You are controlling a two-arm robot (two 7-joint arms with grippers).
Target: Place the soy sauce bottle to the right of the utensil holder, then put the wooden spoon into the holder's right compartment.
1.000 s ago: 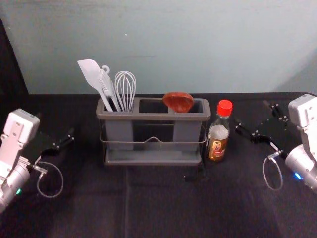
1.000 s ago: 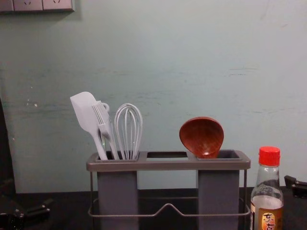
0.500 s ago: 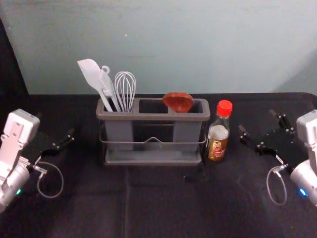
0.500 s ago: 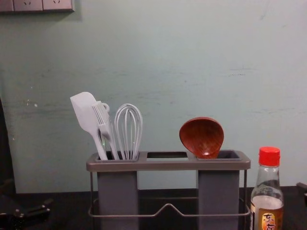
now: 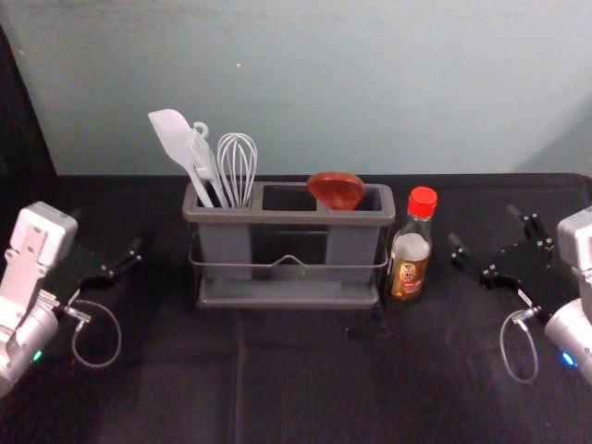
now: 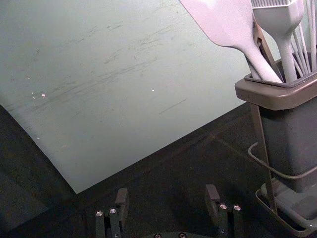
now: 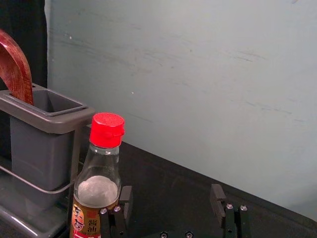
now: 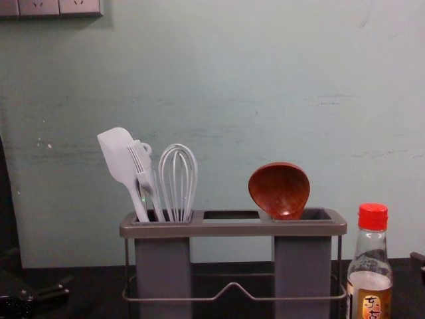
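The soy sauce bottle (image 5: 410, 250), red-capped, stands upright just right of the grey utensil holder (image 5: 289, 301). The wooden spoon (image 5: 336, 191) rests bowl-up in the holder's right compartment, its handle hidden; in the chest view the spoon (image 8: 279, 191) leans slightly left. My right gripper (image 5: 485, 239) is open to the right of the bottle, apart from it and holding nothing; in the right wrist view, the gripper (image 7: 171, 202) has its fingers wide apart. Parked at the left, my left gripper (image 5: 106, 242) is open and empty, also seen as the gripper (image 6: 167, 201) in its wrist view.
A white spatula (image 5: 175, 144), a brush (image 8: 145, 172) and a whisk (image 5: 236, 166) stand in the holder's left compartment. The pale wall (image 5: 370, 83) rises behind the dark-covered table (image 5: 305, 388). A socket panel (image 8: 53, 6) is on the wall.
My right gripper has drawn away from the bottle, to the right, and has nearly come to rest. The bottle, spoon and left arm show no real movement.
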